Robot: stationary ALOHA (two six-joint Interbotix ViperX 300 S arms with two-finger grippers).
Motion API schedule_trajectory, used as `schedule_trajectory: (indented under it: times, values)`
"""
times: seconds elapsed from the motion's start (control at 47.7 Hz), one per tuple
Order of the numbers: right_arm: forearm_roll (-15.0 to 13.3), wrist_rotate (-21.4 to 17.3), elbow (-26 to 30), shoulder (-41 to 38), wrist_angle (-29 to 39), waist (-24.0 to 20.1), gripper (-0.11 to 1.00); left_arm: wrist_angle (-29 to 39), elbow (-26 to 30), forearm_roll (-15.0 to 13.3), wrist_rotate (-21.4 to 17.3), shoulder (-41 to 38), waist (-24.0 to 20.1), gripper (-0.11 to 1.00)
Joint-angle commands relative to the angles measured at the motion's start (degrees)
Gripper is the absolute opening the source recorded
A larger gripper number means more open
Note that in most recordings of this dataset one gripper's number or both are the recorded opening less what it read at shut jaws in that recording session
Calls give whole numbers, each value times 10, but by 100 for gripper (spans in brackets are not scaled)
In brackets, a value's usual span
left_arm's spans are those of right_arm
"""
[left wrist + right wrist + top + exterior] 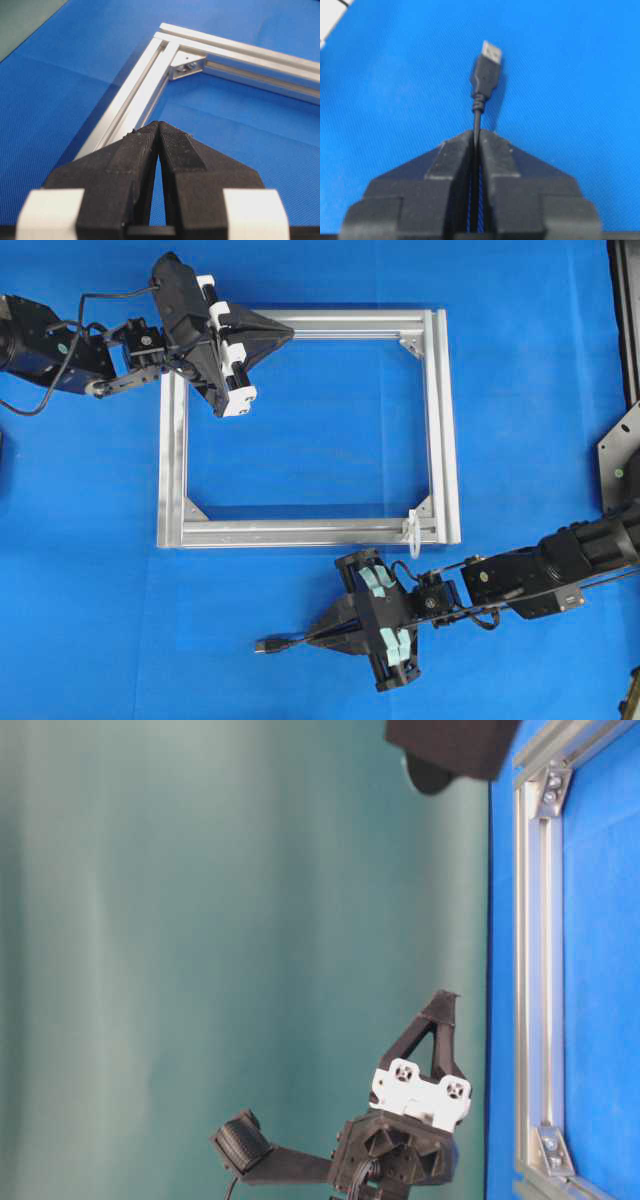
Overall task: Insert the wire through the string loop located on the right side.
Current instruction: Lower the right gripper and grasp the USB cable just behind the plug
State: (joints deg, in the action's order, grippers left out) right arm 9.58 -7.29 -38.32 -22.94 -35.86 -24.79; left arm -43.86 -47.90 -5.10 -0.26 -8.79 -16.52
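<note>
Overhead, the silver frame (440, 420) fills the centre; the string loop (411, 529) sits at its lower right corner. Below it, the right gripper (318, 632) pinches the wire (285, 644), plug pointing left. At upper left, the left gripper (284, 333) is closed and empty over the frame's top bar. The right wrist view shows the wire clamped between the jaws, plug (486, 72) ahead.

Bright, even light, soft shadows; right wrist view slightly blurred.
</note>
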Motion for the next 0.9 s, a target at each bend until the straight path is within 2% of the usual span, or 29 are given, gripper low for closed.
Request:
schedule_trajectory:
  times: [0.0,0.42,0.881]
  values:
    - [-1,-1,7,11,1,-1,-3,-3,4,1,0,20,-1,0]
    - [-1,-1,8,17,4,-2,-3,-3,4,1,2,20,-1,0]
    - [-2,11,-10,101,54,-2,-3,-3,5,1,2,20,-1,0]
